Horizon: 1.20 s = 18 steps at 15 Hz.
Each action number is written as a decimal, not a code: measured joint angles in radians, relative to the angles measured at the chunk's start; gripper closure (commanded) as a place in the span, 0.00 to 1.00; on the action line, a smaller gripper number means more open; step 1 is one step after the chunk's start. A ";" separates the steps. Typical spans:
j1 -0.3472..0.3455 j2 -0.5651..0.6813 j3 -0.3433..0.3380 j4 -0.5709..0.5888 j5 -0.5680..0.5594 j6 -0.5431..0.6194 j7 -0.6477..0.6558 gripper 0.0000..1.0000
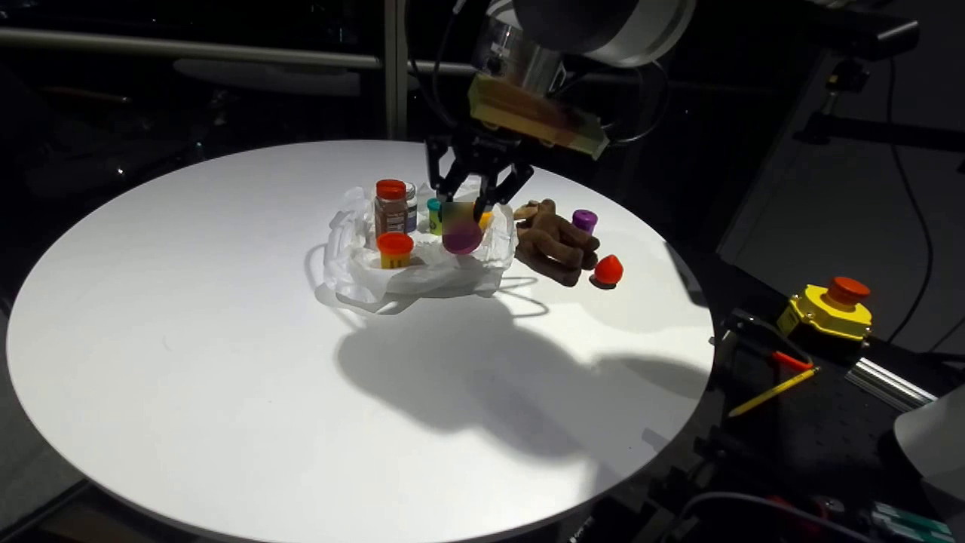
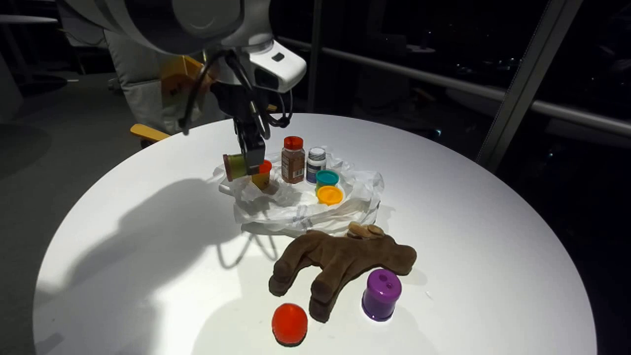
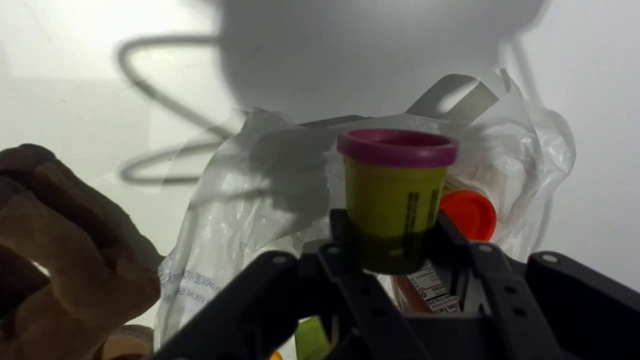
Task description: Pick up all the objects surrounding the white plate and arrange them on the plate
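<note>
My gripper (image 3: 392, 222) is shut on a yellow tub with a magenta lid (image 3: 395, 195), held tilted above the edge of the white plate (image 2: 276, 217), whose surface is crinkled plastic. On the plate stand the red-capped jar (image 2: 294, 165), the white-capped bottle (image 2: 316, 167), a teal-lidded tub (image 2: 327, 178), a yellow-orange-lidded tub (image 2: 330, 195) and a red-lidded yellow tub (image 1: 395, 253). Outside the plate lie the brown plush toy (image 2: 345, 256), a purple piece (image 2: 381, 293) and a red piece (image 2: 289, 323). In the wrist view, the gripper hides much of the jar.
The round white tabletop (image 1: 226, 422) carries everything, with the arm's shadow across it. Off its edge are a yellow box with a red button (image 1: 837, 309) and a yellow pencil-like tool (image 1: 773, 392). A chair (image 2: 148, 133) stands behind the table.
</note>
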<state>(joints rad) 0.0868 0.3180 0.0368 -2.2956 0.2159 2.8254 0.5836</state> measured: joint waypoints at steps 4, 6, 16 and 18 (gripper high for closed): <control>-0.001 0.117 0.017 0.065 0.060 0.088 -0.062 0.81; -0.002 0.156 0.026 0.089 0.084 0.131 -0.089 0.81; -0.005 0.209 0.041 0.127 0.094 0.165 -0.151 0.02; -0.019 0.175 0.055 0.102 0.099 0.185 -0.169 0.00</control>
<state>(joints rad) 0.0682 0.4927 0.0914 -2.1932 0.3146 3.0106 0.4145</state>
